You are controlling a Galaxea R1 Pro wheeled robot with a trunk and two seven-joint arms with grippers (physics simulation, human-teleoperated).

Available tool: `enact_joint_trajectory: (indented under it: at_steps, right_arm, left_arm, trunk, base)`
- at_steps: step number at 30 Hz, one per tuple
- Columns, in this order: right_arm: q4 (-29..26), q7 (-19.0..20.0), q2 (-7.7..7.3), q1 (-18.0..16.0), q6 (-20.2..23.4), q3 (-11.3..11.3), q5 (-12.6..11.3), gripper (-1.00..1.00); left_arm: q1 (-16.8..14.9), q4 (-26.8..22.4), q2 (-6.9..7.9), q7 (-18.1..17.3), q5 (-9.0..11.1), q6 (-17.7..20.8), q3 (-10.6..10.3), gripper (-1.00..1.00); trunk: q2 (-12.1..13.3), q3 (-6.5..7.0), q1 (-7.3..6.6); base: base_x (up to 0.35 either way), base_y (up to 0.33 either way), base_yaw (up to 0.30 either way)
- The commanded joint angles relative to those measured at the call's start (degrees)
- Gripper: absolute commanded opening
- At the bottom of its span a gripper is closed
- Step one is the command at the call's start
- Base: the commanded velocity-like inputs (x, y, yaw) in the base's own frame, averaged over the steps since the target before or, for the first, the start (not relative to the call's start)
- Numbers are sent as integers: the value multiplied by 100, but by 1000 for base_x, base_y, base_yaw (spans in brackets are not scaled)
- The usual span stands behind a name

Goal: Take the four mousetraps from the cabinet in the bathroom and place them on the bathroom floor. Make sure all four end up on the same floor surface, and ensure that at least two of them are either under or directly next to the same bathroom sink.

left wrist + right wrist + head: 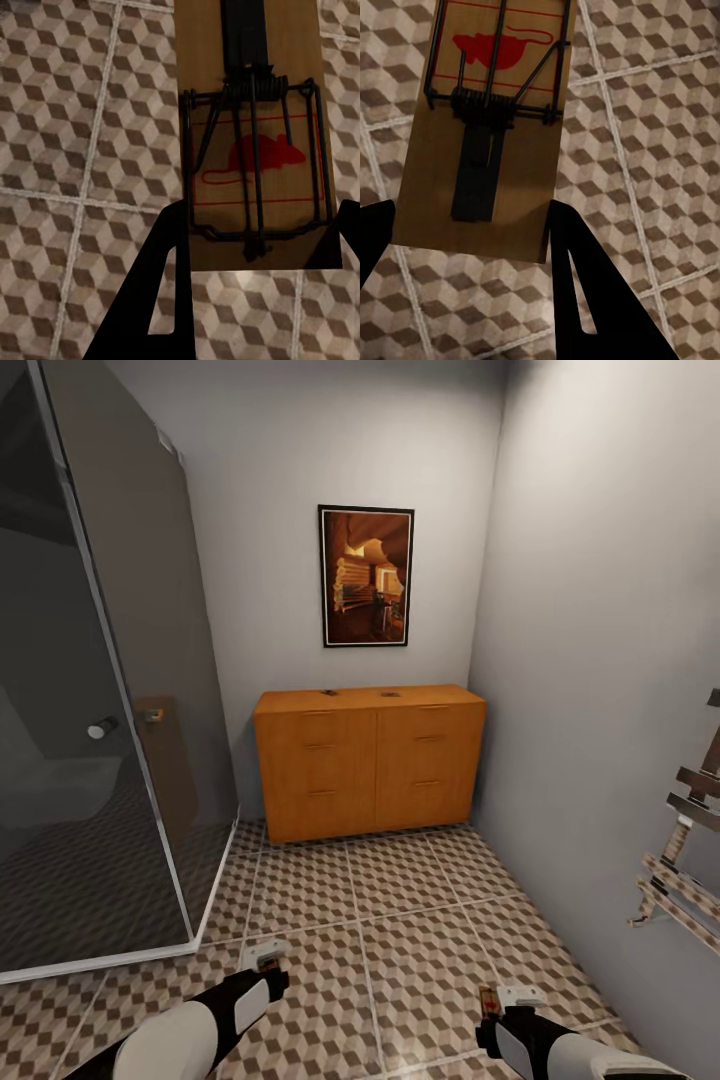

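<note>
Both claws are low, close to the robot. Left gripper [266, 957] pinches a mousetrap [255, 150] between its dark fingers [150, 300], closed on its edges. Right gripper [497, 1000] does the same with another mousetrap [487, 127]. Each trap is a flat wooden plate with black wire and a red mouse picture. Both arms reach forward, hanging over the bathroom floor [420, 950] with its cube pattern.

Next, on the left, stands a dark glass shower wall [120, 690] with a round knob. On the right wall hangs a rack [685, 860].

Farther back, the orange cabinet [370, 760] sits against the far wall, its drawers shut. Two small dark things [329, 692] lie on its top, too tiny to make out. A framed picture [366, 576] hangs above it.
</note>
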Motion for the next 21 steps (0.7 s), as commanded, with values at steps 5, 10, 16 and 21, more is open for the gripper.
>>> enact_joint_trajectory:
  at_steps: [5,10,16,21]
  right_arm:
    - [10,21,-1,-6,-117,7,-2,-100]
    - [8,27,6,-6,-156,14,8,-100]
    - [12,5,-8,81,-177,10,-4,-100]
    - [10,-11,-54,263,-206,7,-38,-100]
  left_arm:
    - [-3,-3,14,25,-32,20,43,-100]
    - [-3,-3,16,25,-31,13,43,-100]
    - [-3,-3,15,26,-39,31,36,-100]
    - [57,-1,0,33,-56,76,28,-100]
  trunk:
    - [-3,-6,0]
    - [-3,-6,0]
    - [-3,-6,0]
    - [-3,-6,0]
  base:
    - [0,0,-5]
    - [0,0,0]
    - [0,0,0]
    - [0,0,0]
